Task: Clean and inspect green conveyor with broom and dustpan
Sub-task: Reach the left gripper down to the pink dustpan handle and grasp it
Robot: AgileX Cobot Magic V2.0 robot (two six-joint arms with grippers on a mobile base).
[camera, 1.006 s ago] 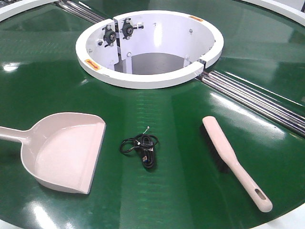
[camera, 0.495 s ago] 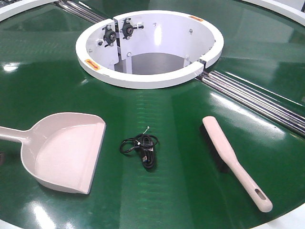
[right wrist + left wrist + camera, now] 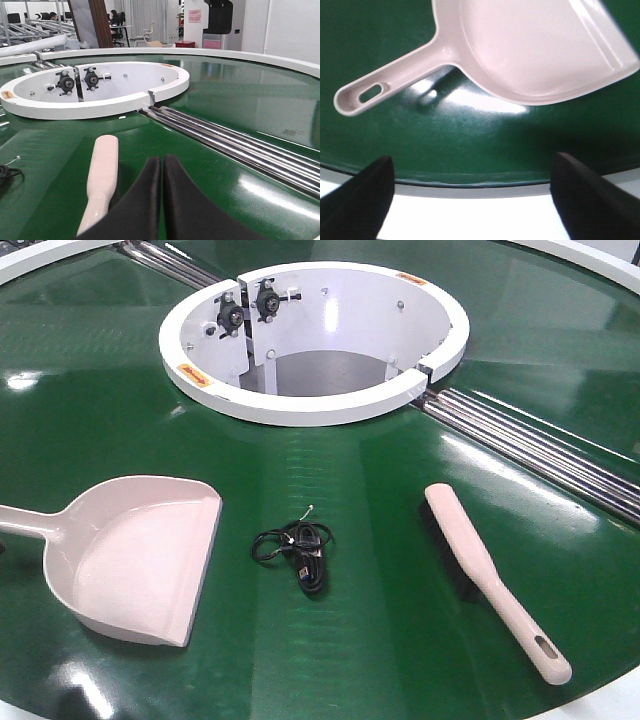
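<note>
- The dustpan [image 3: 140, 560] lies flat on the green conveyor [image 3: 350, 480], my worktop here. It is on the near side of the white hub [image 3: 310, 410], toward its left.
- The broom [image 3: 485, 575] lies on the near side of the hub, toward its right. A black coiled cable [image 3: 300, 555] rests between the two tools and touches neither.
- The left gripper [image 3: 472, 160] is released, with its fingers wide apart. It hovers over the belt's rim, farther from the hub than the dustpan's handle, and holds nothing.
- The right gripper [image 3: 162, 162] is clenched on nothing, and the broom's pale back is just beside it.
- If I lower the right gripper without opening it first, I think the closed fingers will only knock the broom aside. It may go toward the roller strips [image 3: 540, 455] that run out from the hub.
- The belt looks glossy, so both light plastic tools may slide away when one finger touches before the other.
- The dustpan's handle lies low, so the fingers could scrape the belt.
- The cable may tangle in the bristles instead of moving.
- If I tip the dustpan too much, its lip may rise and the cable may pass under it.
</note>
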